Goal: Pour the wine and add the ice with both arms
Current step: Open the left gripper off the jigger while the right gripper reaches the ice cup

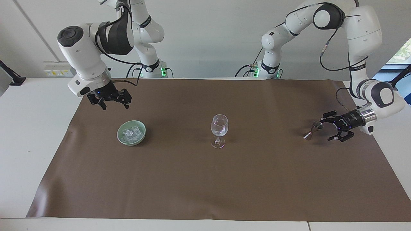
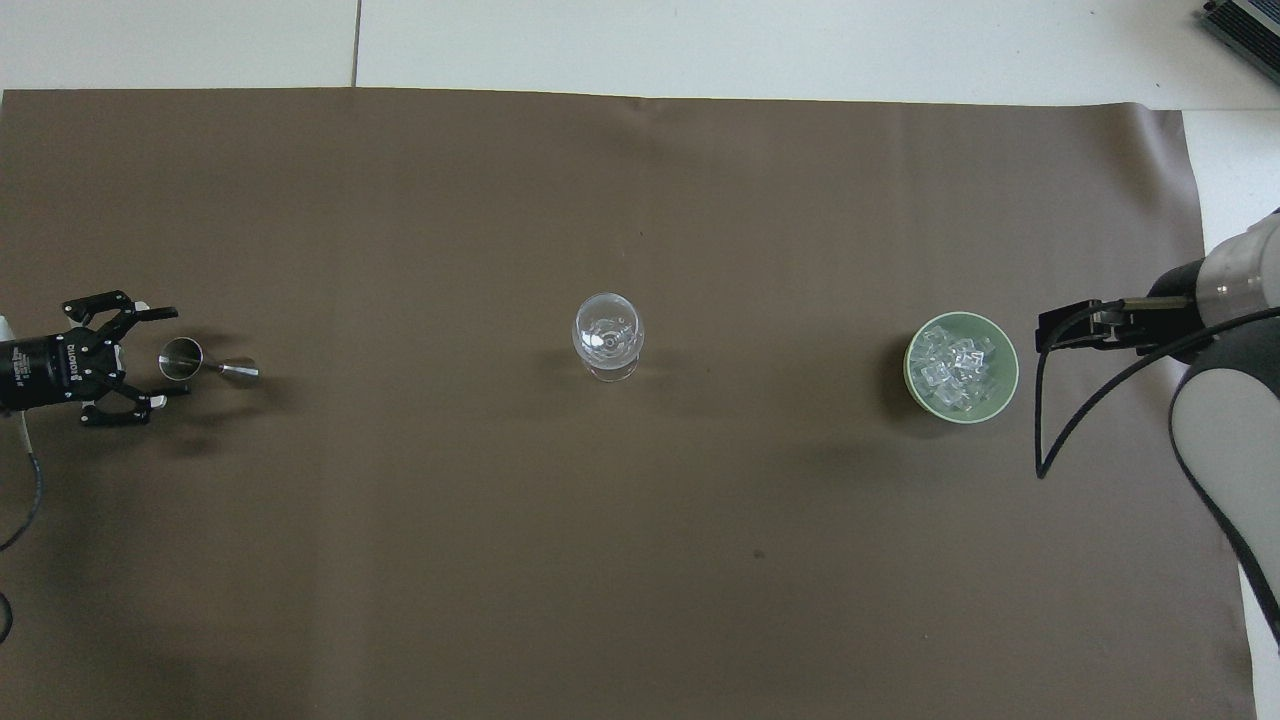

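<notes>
1 wine glass (image 1: 219, 130) stands between 1 bowl (image 1: 131, 132) of ice (image 1: 131, 132) and 1 jigger (image 1: 313, 131); left gripper (image 1: 334, 125) gapes empty beside the jigger, right gripper (image 1: 113, 102) spread empty above the bowl.

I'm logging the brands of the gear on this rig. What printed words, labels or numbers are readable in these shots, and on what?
White lettering on the left gripper body, overhead view: too small to read.
Marking on the left arm's forearm, facing view: too small to read.
Wine glass, bowl, jigger: no text visible.
</notes>
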Robot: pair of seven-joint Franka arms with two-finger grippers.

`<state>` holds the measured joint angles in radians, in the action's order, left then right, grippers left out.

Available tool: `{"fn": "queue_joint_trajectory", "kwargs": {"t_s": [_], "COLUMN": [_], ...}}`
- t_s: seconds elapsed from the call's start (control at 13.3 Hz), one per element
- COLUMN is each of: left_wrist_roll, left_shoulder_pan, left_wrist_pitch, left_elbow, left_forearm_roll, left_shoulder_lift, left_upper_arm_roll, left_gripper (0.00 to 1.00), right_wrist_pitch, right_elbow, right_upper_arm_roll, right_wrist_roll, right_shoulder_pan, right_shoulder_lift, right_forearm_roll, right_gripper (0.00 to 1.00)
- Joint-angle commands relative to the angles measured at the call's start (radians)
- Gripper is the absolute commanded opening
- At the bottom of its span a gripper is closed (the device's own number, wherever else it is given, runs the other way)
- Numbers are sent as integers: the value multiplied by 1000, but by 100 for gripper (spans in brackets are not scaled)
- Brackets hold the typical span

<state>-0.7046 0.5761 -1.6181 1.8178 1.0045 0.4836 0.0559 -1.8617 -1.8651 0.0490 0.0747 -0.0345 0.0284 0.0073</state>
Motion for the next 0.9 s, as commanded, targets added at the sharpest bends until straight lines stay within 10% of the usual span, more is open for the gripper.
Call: {"fn": "queue_joint_trajectory", "kwargs": {"t_s": [0.0, 0.82], "left_wrist_roll": [16, 11], "left_shoulder_pan": [-7, -278], "left_wrist_pitch": [-16, -42], "left_elbow": [3, -268], "left_forearm_roll": [-75, -512], "left_shoulder_lift": [-75, -287], "left_upper_arm_roll": [5, 15], "left_gripper": [100, 100], "right_wrist_pitch": [-150, -378], "right_elbow": [-86, -224], "right_upper_arm_roll": [-1, 2], "right_wrist_roll": [49, 210], "right_shoulder_pan": [-25, -30], "right_shoulder_lift": [10, 105], "right_forearm_roll": [17, -3], "right_gripper": [100, 100]}}
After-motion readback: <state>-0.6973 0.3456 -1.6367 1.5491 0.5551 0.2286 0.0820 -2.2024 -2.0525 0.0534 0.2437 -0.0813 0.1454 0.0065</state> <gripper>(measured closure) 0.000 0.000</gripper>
